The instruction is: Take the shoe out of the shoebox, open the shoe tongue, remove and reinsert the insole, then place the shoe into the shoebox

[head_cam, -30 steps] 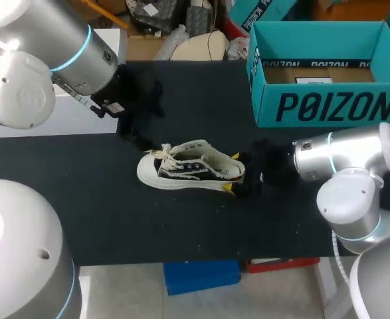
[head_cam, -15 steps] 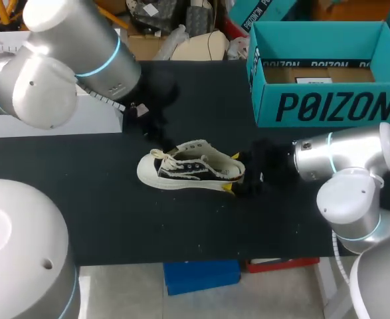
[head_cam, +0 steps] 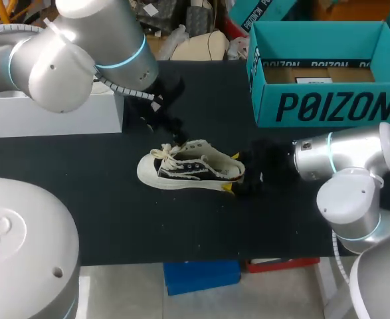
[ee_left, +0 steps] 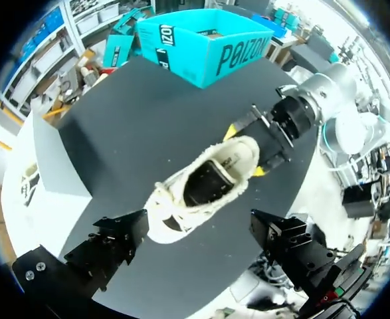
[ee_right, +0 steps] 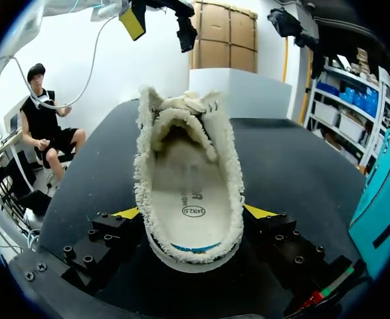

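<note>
My right gripper clamps the shoe heel; my left gripper hangs wide open, empty, so I'd descend onto the tongue, avoiding laces.

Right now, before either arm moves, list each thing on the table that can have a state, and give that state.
shoe: out of the box, upright on its sole on the table, heel gripped.
insole: lying inside the shoe.
shoebox: open, no lid on it.
left gripper: open, above the shoe's laced end.
right gripper: shut on the shoe's heel.
</note>
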Controlling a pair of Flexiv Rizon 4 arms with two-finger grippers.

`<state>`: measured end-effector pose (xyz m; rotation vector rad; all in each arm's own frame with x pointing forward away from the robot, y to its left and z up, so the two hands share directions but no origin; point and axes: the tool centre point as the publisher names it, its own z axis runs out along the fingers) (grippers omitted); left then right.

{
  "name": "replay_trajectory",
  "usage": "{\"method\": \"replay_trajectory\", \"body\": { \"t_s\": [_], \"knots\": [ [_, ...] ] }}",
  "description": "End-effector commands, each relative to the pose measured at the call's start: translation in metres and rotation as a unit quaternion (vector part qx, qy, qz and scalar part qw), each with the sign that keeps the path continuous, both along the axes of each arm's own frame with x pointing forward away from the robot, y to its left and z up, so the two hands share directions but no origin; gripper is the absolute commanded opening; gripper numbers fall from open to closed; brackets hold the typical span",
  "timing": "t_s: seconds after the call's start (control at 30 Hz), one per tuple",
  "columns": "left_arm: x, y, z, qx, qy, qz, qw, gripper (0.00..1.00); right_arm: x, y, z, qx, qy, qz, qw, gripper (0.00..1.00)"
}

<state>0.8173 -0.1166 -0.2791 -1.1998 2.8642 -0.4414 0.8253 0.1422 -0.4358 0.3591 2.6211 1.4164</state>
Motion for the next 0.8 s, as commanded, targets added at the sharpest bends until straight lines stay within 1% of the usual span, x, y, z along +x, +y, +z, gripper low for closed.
{"method": "replay_trajectory", "body": {
  "t_s": [0.03,0.07,0.1,0.17,0.3,0.37,0.4,0.43,0.6,0.8],
  "knots": [
    [0.003,-0.013,-0.001,0.073,0.101,0.227,0.966,1.00,0.002,0.002,-0.001,-0.001,0.001,-0.001,1.000,0.00],
    [0.001,-0.016,-0.001,0.080,0.106,0.248,0.960,1.00,0.002,0.002,-0.001,-0.001,0.001,-0.001,1.000,0.00],
    [-0.001,-0.019,-0.002,0.088,0.094,0.259,0.957,1.00,0.002,0.002,-0.001,-0.001,0.001,-0.001,1.000,0.00],
    [-0.005,-0.023,-0.003,0.085,0.088,0.266,0.956,1.00,0.002,0.002,-0.001,-0.001,0.001,-0.001,1.000,0.00],
    [-0.004,-0.030,-0.013,0.093,0.090,0.289,0.948,1.00,0.002,0.002,-0.001,-0.001,0.001,-0.001,1.000,0.00],
    [-0.003,-0.033,-0.020,0.107,0.086,0.300,0.944,1.00,0.002,0.002,-0.001,-0.001,0.001,-0.001,1.000,0.00],
    [-0.003,-0.036,-0.024,0.122,0.084,0.298,0.943,1.00,0.002,0.002,-0.001,-0.001,0.001,-0.001,1.000,0.00],
    [-0.003,-0.039,-0.028,0.133,0.070,0.307,0.940,1.00,0.002,0.002,-0.001,-0.001,0.001,-0.001,1.000,0.00],
    [-0.003,-0.053,-0.043,0.163,0.057,0.288,0.942,1.00,0.002,0.002,-0.001,-0.001,0.001,-0.001,1.000,0.00],
    [0.006,-0.066,-0.057,0.196,0.045,0.284,0.937,1.00,0.002,0.002,-0.001,-0.001,0.001,-0.001,1.000,0.00]
  ]
}}
